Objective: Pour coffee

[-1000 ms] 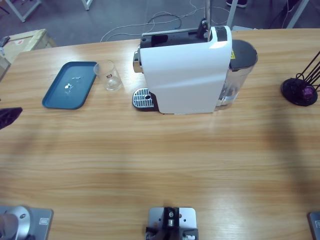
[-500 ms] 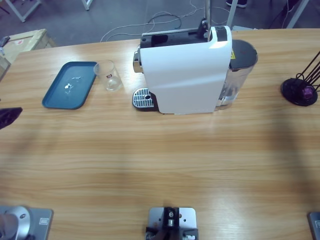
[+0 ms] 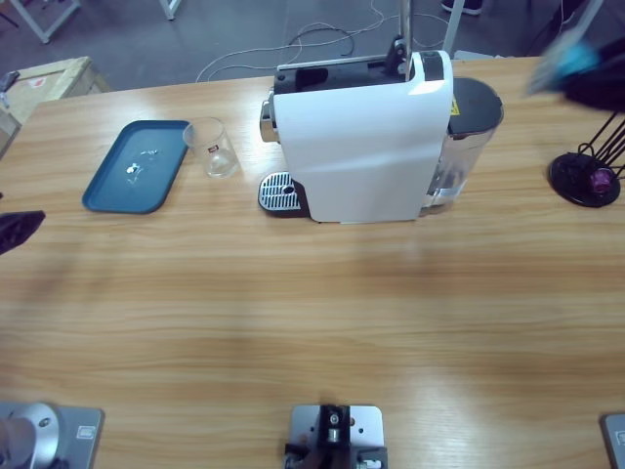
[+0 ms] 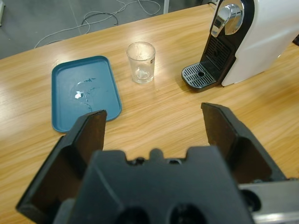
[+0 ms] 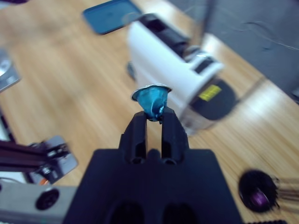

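at the upper right of the table, the right gripper (image 5: 153,122) is clamped on a blue coffee capsule (image 5: 152,100), held above the wooden table (image 3: 312,313) near the coffee machine (image 3: 363,147) and the black capsule stand (image 3: 586,176). the left gripper (image 4: 152,126) hangs with jaws spread wide and holding nothing, facing a clear glass (image 4: 141,61) standing just beside a teal tray (image 4: 84,93). the glass stands apart from the machine's drip grate (image 4: 200,76).

My long wooden table (image 3: 293,313) has pale grain. Beyond its far edge lies grey floor (image 3: 234,34) with loose white cables (image 3: 332,39). A wooden crate (image 3: 44,78) sits at one corner.
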{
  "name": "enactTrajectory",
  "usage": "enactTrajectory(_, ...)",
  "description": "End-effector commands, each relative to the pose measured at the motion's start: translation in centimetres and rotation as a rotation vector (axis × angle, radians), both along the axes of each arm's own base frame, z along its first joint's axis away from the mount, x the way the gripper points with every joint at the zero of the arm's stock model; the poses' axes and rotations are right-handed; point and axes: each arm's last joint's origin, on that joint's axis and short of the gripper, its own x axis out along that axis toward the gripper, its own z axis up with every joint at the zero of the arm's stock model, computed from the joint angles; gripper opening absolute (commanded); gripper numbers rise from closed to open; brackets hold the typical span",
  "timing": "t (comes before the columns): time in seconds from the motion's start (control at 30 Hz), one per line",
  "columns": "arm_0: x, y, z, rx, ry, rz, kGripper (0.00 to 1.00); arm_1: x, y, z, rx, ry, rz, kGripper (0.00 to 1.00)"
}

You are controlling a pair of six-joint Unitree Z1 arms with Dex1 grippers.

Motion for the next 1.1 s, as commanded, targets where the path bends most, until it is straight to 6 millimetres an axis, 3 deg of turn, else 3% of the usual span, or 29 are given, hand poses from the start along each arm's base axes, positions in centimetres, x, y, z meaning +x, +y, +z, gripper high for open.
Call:
enactTrajectory(0.03, -0.1, 0.0, -1.1, 0.014, 0.037, -0.01, 0.853, 7.3, 10.2, -2.0, -0.104, 0.063, 0.169, 0.0)
enactTrajectory(0.17, -0.1, 0.0, -1.1, 0.014, 0.036, -0.01, 0.853, 10.6, 14.2, -3.4, -0.134, 0.077, 0.194, 0.0)
enactTrajectory(0.33, -0.2, 0.0, -1.1, 0.011, 0.033, -0.01, 0.853, 13.0, 16.9, -5.2, -0.168, 0.08, 0.212, 0.0)
enactTrajectory(0.67, -0.2, 0.0, -1.1, 0.01, 0.032, -0.01, 0.853, 15.7, 15.7, -6.3, -0.213, 0.077, 0.145, 0.0)
enactTrajectory(0.93, -0.3, 0.1, -1.1, 0.006, 0.029, -0.009, 0.853, 16.5, 16.1, -7.0, -0.252, 0.077, 0.133, 0.0)
enactTrajectory(1.1, -0.2, 0.1, -1.1, 0.007, 0.03, -0.009, 0.853, 17.4, 15.7, -6.6, -0.259, 0.051, 0.09, 0.0)
